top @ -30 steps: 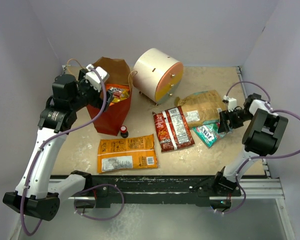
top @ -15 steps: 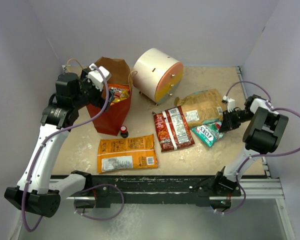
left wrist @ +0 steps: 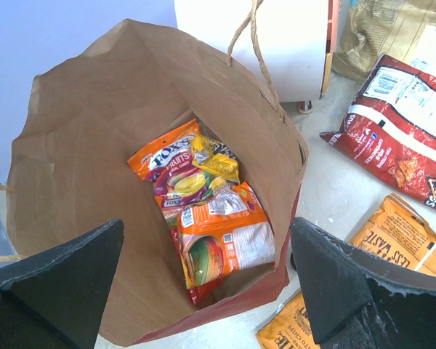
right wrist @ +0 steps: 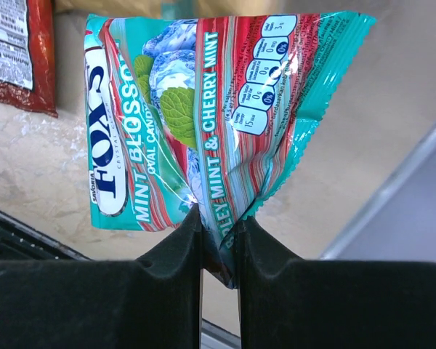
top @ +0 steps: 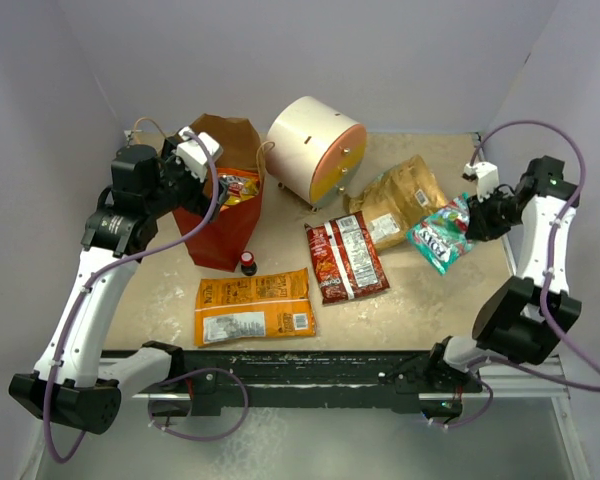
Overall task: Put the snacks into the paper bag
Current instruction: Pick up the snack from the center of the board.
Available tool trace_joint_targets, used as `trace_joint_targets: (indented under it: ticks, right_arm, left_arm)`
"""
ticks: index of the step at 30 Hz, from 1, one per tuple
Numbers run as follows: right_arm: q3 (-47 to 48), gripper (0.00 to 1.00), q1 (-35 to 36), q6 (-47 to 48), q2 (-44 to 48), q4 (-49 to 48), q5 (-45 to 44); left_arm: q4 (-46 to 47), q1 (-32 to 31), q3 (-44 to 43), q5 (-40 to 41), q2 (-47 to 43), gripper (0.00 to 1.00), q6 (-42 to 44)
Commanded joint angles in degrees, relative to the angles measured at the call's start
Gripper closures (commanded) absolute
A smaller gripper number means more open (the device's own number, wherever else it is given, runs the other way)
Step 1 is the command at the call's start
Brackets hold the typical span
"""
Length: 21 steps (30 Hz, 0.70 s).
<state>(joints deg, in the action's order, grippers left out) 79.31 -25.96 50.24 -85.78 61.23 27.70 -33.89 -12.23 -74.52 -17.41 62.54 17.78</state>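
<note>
My right gripper [right wrist: 219, 231] [top: 477, 212] is shut on one edge of the teal snack packet [right wrist: 196, 109] [top: 442, 234], which hangs lifted off the table at the right. The paper bag [top: 223, 205] [left wrist: 87, 145], red outside and brown inside, stands upright at the left with small orange and yellow snacks [left wrist: 211, 211] on its bottom. Above its mouth my left gripper [left wrist: 203, 291] [top: 195, 155] hovers open, holding nothing. On the table lie the large orange packet [top: 254, 306], the dark red packet [top: 346, 258] and the tan-brown packet [top: 398, 201].
A cream cylindrical drawer unit [top: 315, 148] stands behind the packets, just right of the bag. A tiny dark bottle with a red cap [top: 248, 263] sits at the bag's foot. Purple walls close in the back and both sides.
My right gripper closed on the teal packet, then lifted it up and back to the right, off the table. The left arm barely shifted above the bag.
</note>
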Motion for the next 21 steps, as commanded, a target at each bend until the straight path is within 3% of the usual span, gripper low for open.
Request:
trace_joint_targets:
  ticks: [1,7,11,17,21]
  right_arm:
    - [5.02,1.0,-0.24,-0.05,4.32,4.08,0.44]
    - [8.54,1.0,0.23,-0.06,6.45,6.03,7.26]
    - [9.91,1.0,3.85,-4.84,8.66,1.93,13.45]
    - [5.83,1.0,17.59,-25.13,14.97,-20.78,15.24]
    - [4.58,1.0,21.51,-37.9,15.82,-34.56,18.62]
  left_arm:
    - [1.98,0.36,-2.55,-1.59,-0.48,0.01,0.93]
    - [2.05,0.36,-4.14,-4.59,-0.22,0.01,1.82]
    - [1.15,0.28,-7.14,-10.39,1.75,0.01,-0.69]
    - [5.47,-0.17,-9.86,-21.94,4.02,0.01,-9.75]
    - [10.36,-2.01,-11.55,-27.04,6.43,0.02,-17.05]
